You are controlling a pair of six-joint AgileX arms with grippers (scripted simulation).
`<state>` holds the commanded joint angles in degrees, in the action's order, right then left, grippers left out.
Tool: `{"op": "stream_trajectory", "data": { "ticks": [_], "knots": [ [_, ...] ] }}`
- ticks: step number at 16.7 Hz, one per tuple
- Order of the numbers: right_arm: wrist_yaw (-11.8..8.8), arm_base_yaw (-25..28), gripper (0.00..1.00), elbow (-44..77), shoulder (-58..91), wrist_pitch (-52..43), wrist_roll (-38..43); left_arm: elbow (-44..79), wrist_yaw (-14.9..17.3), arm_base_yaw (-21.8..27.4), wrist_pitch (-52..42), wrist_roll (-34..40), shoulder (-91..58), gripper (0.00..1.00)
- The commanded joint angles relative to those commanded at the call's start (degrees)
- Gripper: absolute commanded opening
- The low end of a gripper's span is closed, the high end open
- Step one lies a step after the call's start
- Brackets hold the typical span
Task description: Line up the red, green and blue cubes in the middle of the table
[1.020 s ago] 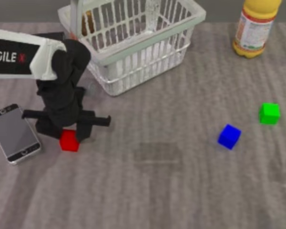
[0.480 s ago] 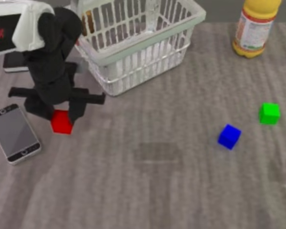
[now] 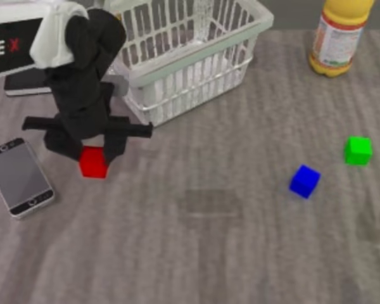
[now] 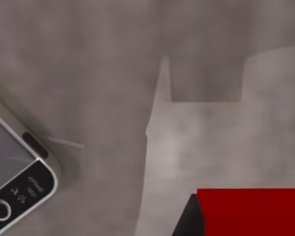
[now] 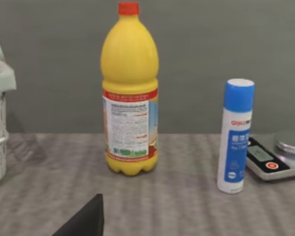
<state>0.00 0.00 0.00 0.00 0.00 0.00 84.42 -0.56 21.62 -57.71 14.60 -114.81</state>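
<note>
Occlusion first: our left arm covers much of the far-left tabletop (image 3: 209, 253), and our left tool (image 3: 92, 152) hides the far part of the red cube (image 3: 93, 162), which it grips between its fingers at the left side, near the white basket (image 3: 240, 38). In the left wrist view the red cube (image 4: 250, 211) is cut off at the frame edge, and only a corner of the phone (image 4: 14, 191) shows. The phone (image 3: 19, 177) lies just left of the red cube, apart from it. A dark flat thing (image 3: 25, 81) at the far left is mostly hidden under the arm. The blue cube (image 3: 304, 181) and green cube (image 3: 358, 151) sit at the right, close together but not touching. The yellow bottle (image 3: 339, 35) stands far right; the right wrist view shows this yellow bottle (image 5: 130, 93), a blue-capped can (image 5: 235, 137) and a scale (image 5: 278, 152). Our right tool appears only as a dark sliver, so we cannot tell its state.
</note>
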Motion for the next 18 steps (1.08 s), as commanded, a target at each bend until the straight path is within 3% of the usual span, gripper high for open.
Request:
{"op": "stream_trajectory", "data": {
  "ticks": [8,14,18],
  "knots": [
    [0.00,0.00,1.00,0.00,0.00,0.00,0.00,3.28,-0.75,12.81,-3.88,19.45,0.54,0.00],
    [0.00,0.00,1.00,0.00,0.00,0.00,0.00,3.07,-0.73,13.07,-3.64,19.86,0.44,0.00],
    [0.00,0.00,1.00,0.00,0.00,0.00,0.00,-0.88,-0.74,13.01,2.28,20.00,-1.37,0.00]
  ]
}}
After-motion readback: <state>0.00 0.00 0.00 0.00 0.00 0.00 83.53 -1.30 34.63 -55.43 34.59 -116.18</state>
